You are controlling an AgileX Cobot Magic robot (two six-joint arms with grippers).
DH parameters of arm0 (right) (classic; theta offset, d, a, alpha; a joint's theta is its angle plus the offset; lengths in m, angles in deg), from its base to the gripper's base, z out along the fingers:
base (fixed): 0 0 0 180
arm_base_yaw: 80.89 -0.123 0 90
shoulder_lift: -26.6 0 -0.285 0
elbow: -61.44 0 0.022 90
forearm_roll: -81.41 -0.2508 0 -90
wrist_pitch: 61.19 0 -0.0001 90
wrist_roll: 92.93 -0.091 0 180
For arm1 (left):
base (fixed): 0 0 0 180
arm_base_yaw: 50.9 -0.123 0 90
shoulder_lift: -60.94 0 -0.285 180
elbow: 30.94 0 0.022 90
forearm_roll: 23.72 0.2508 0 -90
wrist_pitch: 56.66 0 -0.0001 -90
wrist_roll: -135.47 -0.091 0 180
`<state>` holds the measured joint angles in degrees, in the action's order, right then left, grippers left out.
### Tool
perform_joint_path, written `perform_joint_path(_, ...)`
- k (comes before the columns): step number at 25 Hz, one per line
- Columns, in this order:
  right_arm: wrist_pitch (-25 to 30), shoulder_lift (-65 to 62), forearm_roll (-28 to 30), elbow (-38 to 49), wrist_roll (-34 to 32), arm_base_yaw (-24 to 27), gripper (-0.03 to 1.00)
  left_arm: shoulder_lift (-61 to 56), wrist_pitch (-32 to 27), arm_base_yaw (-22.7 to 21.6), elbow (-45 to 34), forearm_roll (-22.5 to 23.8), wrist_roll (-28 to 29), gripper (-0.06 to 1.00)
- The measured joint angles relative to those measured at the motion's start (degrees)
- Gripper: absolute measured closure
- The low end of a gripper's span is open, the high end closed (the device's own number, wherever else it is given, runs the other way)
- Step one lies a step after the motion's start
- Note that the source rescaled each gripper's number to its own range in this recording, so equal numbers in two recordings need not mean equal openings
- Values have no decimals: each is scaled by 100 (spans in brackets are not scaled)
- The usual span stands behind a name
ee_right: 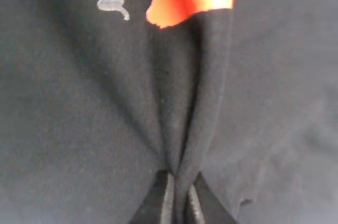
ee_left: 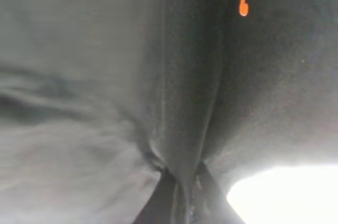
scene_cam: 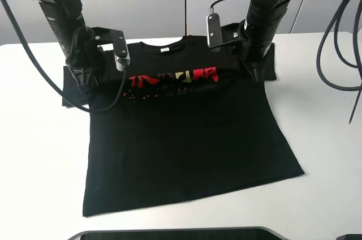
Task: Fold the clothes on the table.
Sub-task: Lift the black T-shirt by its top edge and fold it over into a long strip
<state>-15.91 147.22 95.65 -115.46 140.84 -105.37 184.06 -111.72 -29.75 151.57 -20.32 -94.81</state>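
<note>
Shirt: the T-shirt [scene_cam: 186, 144] lies print-up in the middle of the counter [scene_cam: 328, 138], with the collar [scene_cam: 164, 45] at 12 o'clock and the hem [scene_cam: 192, 195] at 6.
Left hand: the left hand [scene_cam: 83, 78] is down at the shirt's 10 o'clock beside the sleeve, clenched on a raised ridge of black cloth.
Right hand: the right hand [scene_cam: 257, 73] mirrors it at 2 o'clock, grasping a ridge of cloth just beside the red print [scene_cam: 172, 78].
Step in hand: both pinches look set, so the likely call is a lift and carry towards 6 o'clock.
Doing it well: raise both hands together and level, keep the chest taut between them, and lay the collar edge squarely onto the hem.
Risk: either pinch may hold only the top layer, and the sleeves could trail and bunch.
</note>
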Motion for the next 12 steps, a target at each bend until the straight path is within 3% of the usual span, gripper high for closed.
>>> perform_joint_path(7,-442,-542,1880,3,-1653,0,97,-348,399,0,451,724,837,94)
perform_joint_path(12,-990,-700,3490,-177,-3093,-11,97,-388,1067,11,777,1540,2143,94)
